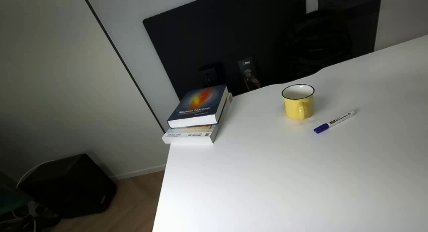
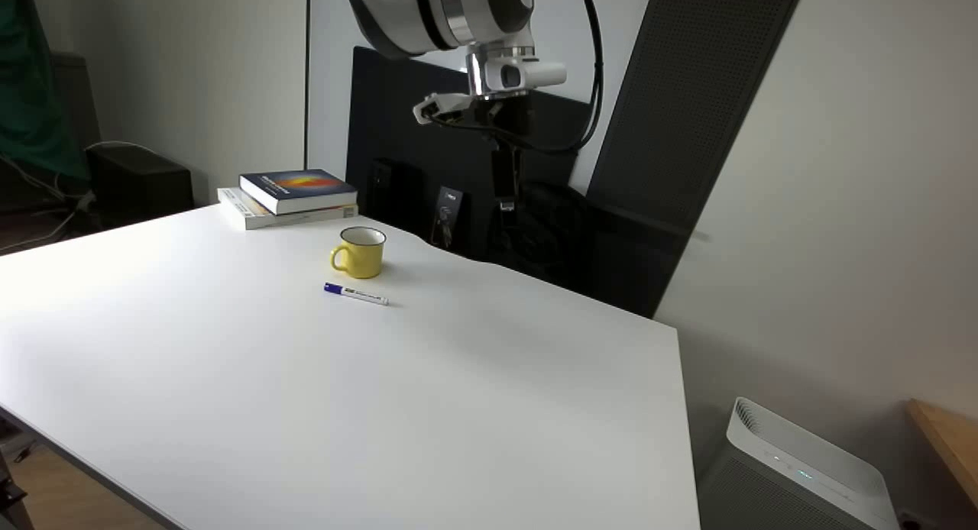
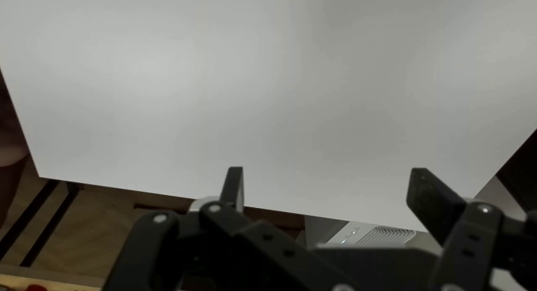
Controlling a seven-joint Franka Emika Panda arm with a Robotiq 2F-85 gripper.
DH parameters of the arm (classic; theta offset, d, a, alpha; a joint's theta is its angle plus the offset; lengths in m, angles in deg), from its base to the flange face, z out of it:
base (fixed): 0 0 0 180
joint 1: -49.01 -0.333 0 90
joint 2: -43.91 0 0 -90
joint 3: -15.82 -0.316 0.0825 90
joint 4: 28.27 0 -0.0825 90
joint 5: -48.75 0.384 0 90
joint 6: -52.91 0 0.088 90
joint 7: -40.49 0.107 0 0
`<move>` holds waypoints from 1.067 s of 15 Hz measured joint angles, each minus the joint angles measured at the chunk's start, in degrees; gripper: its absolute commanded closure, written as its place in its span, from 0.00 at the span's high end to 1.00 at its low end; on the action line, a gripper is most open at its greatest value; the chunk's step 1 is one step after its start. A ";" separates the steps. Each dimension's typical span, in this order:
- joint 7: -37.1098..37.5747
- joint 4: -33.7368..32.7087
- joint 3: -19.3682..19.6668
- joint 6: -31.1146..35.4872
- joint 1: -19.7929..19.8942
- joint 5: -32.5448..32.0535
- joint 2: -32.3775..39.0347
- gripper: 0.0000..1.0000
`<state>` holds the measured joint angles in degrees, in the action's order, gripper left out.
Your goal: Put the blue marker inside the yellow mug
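Observation:
The blue marker (image 1: 334,122) lies flat on the white table, with a white barrel and a dark blue cap. It also shows in an exterior view (image 2: 356,294). The yellow mug (image 1: 298,108) stands upright beside it, with a pale inside and a dark rim line, also in an exterior view (image 2: 362,255). Marker and mug are apart. My gripper (image 2: 506,203) hangs high, to the right of both in that view. In the wrist view the gripper (image 3: 327,169) has its fingers wide apart with nothing between them. Marker and mug are out of the wrist view.
Two stacked books (image 1: 197,108) lie at the table's corner, also in an exterior view (image 2: 294,198). The white table (image 2: 382,408) has a far edge facing dark panels and a black bag (image 1: 317,41). A white appliance (image 2: 802,469) stands beyond the table's edge.

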<state>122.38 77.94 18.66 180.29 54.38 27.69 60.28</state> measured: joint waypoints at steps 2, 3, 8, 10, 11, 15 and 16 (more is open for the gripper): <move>-1.80 -4.29 0.53 -1.29 -1.50 0.42 3.47 1.00; -2.88 -6.36 0.75 -1.88 -2.14 0.89 5.12 1.00; -8.19 -16.13 1.07 -5.10 -4.60 4.34 12.79 1.00; -9.93 -19.46 1.16 -6.07 -5.51 5.64 15.34 1.00; -10.74 -21.08 1.19 -6.39 -5.97 6.38 16.53 1.00; -13.34 -26.15 1.22 -6.89 -7.75 8.47 20.05 1.00; -13.89 -27.19 1.21 -6.91 -8.19 8.97 20.73 1.00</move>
<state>108.49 50.75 19.86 173.39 46.19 36.65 81.01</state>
